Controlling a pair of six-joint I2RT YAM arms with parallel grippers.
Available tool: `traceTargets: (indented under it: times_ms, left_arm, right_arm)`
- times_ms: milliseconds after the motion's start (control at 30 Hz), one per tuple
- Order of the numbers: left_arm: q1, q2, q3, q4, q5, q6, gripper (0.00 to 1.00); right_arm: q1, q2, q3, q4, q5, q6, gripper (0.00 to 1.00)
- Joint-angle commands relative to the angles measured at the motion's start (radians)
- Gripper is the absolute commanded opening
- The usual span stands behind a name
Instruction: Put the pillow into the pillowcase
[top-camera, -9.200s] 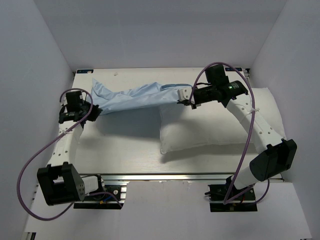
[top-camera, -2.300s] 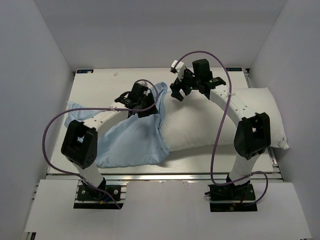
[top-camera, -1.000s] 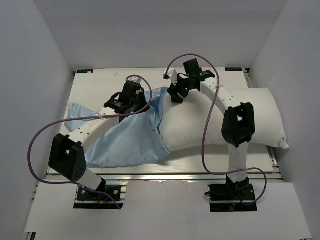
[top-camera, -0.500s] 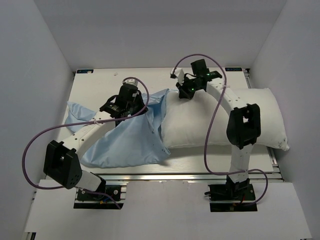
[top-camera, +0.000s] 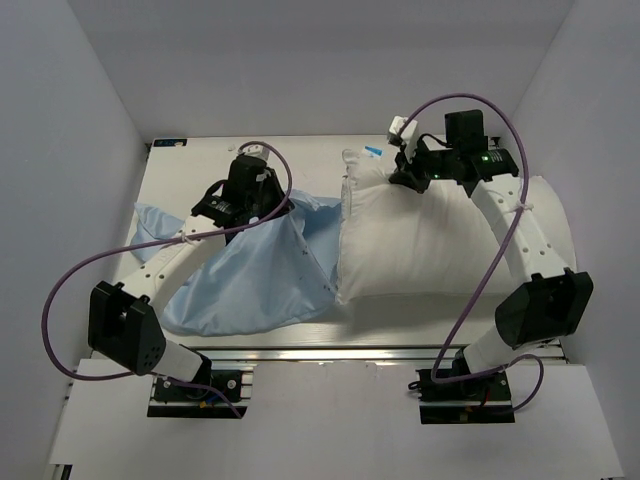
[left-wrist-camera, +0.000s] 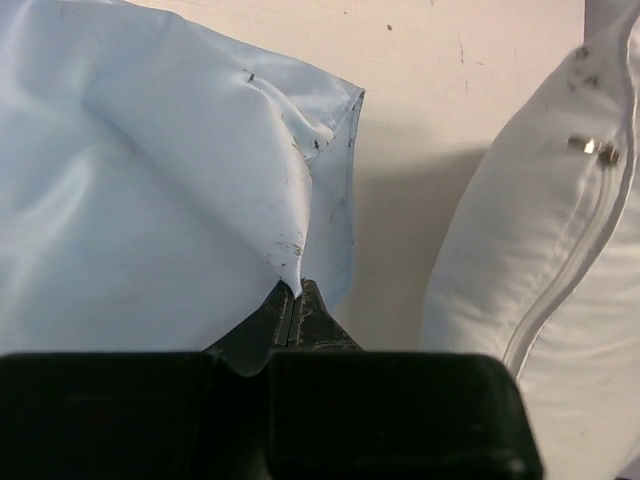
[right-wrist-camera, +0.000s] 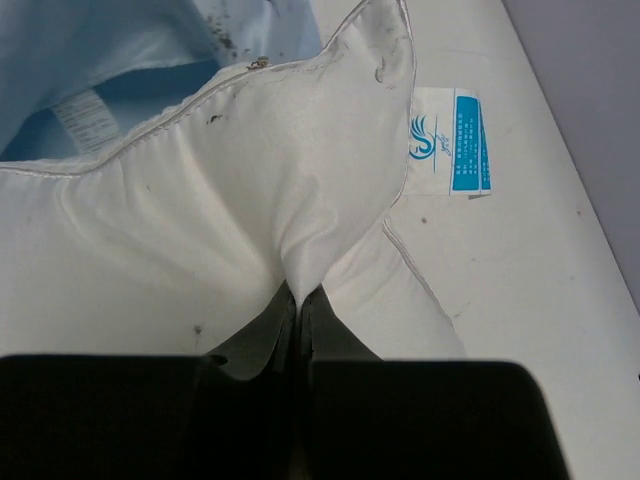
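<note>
Clamped with left tool (left-wrist-camera: 297, 299) on hem of thin crumpled light-blue fabric pillowcase (top-camera: 240, 275), worktop's (top-camera: 195, 165) left half; with right tool (right-wrist-camera: 298, 297) on far edge of plump off-white stuffed pillow (top-camera: 440, 240), right half. Might slip from such thin pinches, or jam at a sagging mouth.

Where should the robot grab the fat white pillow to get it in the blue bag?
Probably the flat edge at the pillow corner by its tag, coming from the far side. The middle looks too plump for the jaws; the edge pinches thin, and that end faces the pillowcase. The right gripper is shut there.
</note>
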Motion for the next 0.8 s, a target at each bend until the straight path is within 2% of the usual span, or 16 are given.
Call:
traceTargets:
  times_ms: [0, 200, 267, 333, 600, 767]
  left_arm:
    - [0.008, 0.007, 0.041, 0.026, 0.082, 0.016, 0.00]
    - [0.013, 0.009, 0.024, 0.045, 0.188, 0.038, 0.00]
    - [0.014, -0.001, 0.012, 0.048, 0.202, 0.042, 0.00]
    - [0.014, -0.013, -0.005, 0.049, 0.214, 0.045, 0.00]
    - [0.017, -0.030, -0.034, 0.045, 0.249, 0.055, 0.01]
    - [0.017, -0.039, -0.053, 0.057, 0.279, 0.055, 0.02]
  right_arm:
    - [-0.007, -0.043, -0.043, -0.015, -0.076, -0.076, 0.00]
    - [0.046, -0.018, -0.064, -0.147, -0.154, -0.250, 0.00]
    - [0.092, -0.015, -0.092, -0.261, -0.138, -0.390, 0.00]
    - [0.126, -0.029, -0.162, -0.302, -0.110, -0.446, 0.00]
    - [0.262, -0.080, -0.348, -0.278, -0.052, -0.497, 0.00]
    - [0.315, -0.023, -0.292, -0.308, -0.058, -0.494, 0.00]
